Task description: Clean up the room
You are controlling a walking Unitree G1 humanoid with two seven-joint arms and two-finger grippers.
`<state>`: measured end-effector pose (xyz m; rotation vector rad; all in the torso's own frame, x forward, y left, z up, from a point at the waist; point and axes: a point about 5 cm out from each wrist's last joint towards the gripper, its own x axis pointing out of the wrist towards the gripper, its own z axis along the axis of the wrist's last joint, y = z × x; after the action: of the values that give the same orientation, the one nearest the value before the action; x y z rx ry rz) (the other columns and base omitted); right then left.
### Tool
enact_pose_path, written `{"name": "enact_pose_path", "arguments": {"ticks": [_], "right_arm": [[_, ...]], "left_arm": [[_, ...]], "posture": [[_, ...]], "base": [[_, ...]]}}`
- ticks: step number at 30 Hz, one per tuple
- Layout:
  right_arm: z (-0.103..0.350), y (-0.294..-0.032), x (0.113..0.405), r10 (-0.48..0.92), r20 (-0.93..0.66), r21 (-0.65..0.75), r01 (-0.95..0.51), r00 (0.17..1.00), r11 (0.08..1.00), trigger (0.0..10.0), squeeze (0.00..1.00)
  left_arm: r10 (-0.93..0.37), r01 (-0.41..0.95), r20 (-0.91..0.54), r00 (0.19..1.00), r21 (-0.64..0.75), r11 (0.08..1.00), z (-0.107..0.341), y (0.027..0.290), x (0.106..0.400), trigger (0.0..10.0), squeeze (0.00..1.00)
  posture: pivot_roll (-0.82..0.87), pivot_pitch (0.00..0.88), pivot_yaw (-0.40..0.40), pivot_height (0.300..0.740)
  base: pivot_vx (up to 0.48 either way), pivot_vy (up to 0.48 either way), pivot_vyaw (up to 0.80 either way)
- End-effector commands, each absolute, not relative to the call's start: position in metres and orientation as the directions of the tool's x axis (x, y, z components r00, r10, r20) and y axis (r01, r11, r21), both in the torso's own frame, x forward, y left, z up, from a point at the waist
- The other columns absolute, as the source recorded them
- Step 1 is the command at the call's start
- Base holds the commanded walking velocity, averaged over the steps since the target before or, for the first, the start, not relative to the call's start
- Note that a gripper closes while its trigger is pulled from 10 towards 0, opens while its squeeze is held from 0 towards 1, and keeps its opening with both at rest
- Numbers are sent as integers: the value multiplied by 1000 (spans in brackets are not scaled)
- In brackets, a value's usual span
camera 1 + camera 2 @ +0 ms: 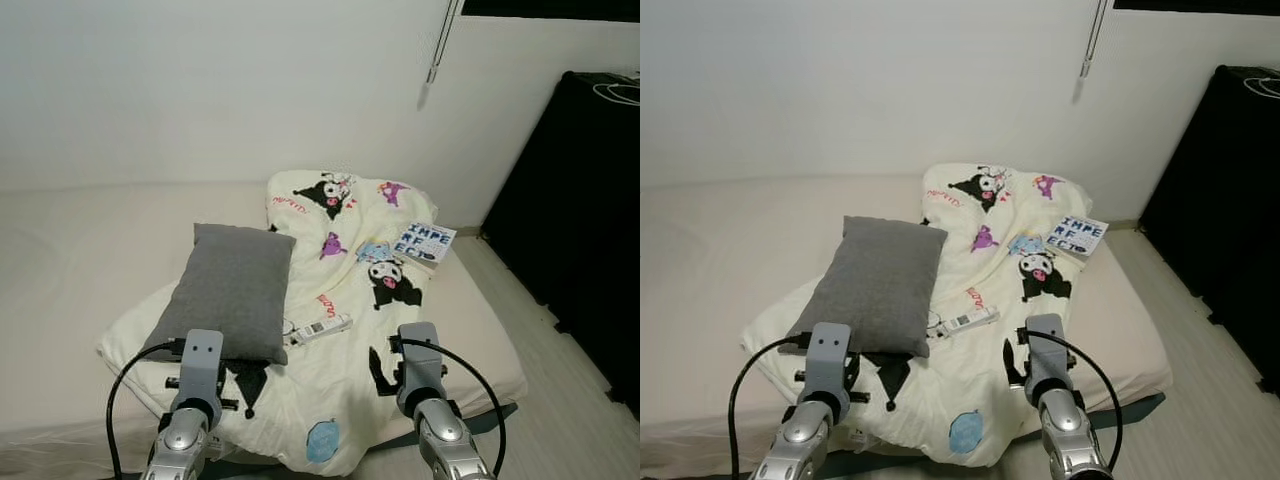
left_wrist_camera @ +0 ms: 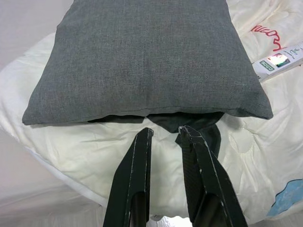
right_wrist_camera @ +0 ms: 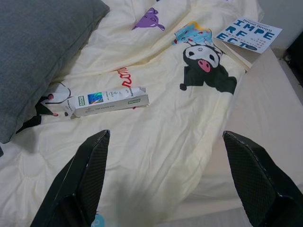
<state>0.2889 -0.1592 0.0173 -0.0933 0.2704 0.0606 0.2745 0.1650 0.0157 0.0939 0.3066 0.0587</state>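
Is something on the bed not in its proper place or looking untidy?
Yes. The cartoon-print blanket lies crumpled across the mattress. On it a grey pillow sits askew, with a small white box beside it and a book at the blanket's far edge.

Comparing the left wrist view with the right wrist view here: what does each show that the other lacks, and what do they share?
Left wrist view alone: the left end effector, fingers nearly together, at the near edge of the grey pillow.

Right wrist view alone: the right end effector, fingers wide apart, the book and the bare mattress.

Shared: the pillow, the cartoon-print blanket and the small white box lying on it.
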Motion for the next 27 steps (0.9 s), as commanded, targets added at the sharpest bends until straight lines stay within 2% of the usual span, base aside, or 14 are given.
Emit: {"name": "enact_pose_path", "arguments": {"ticks": [1, 27], "right_arm": [[12, -161, 286, 39, -296, -75, -64, 954, 995, 10000, 0], [13, -160, 286, 43, -298, -72, -67, 954, 995, 10000, 0]], "left_arm": [[78, -46, -323, 943, 105, 993, 11, 167, 272, 10000, 0], [81, -52, -324, 943, 99, 994, 11, 165, 272, 10000, 0]], "posture": [[25, 93, -45, 740], [25, 99, -49, 740]], "base": [[0, 0, 0], [0, 0, 0]]}}
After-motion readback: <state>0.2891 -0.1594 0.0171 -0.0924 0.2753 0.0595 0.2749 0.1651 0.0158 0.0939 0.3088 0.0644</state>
